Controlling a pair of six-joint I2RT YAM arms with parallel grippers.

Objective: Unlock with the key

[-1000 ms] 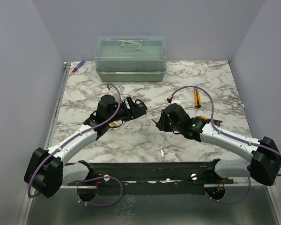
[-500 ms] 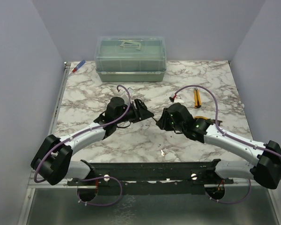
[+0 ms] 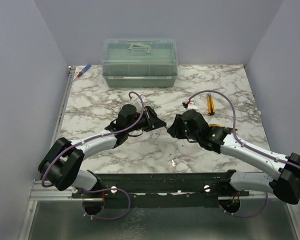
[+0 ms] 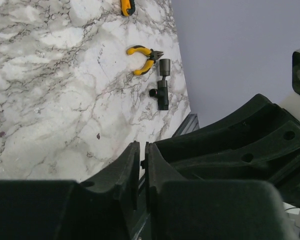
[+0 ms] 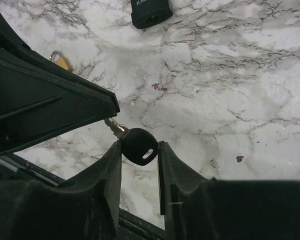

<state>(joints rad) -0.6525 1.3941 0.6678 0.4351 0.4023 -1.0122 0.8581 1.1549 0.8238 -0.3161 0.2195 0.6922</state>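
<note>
Left hand point(image 4: 140, 152) narrower now, against key point(image 5: 139, 146) blade

Along the far edge of your marble table point(image 3: 90, 100) stands a pale green lidded plastic box point(image 3: 139, 62), with a red-and-blue pen point(image 3: 84, 70) just off its left corner. On your right side lie a slim orange tool point(image 3: 210, 104), yellow-handled pliers point(image 4: 142, 53) and, just beside them, a black cylindrical tool point(image 4: 163, 90). A small pale metal piece point(image 3: 174, 162) rests near the front edge.
</note>
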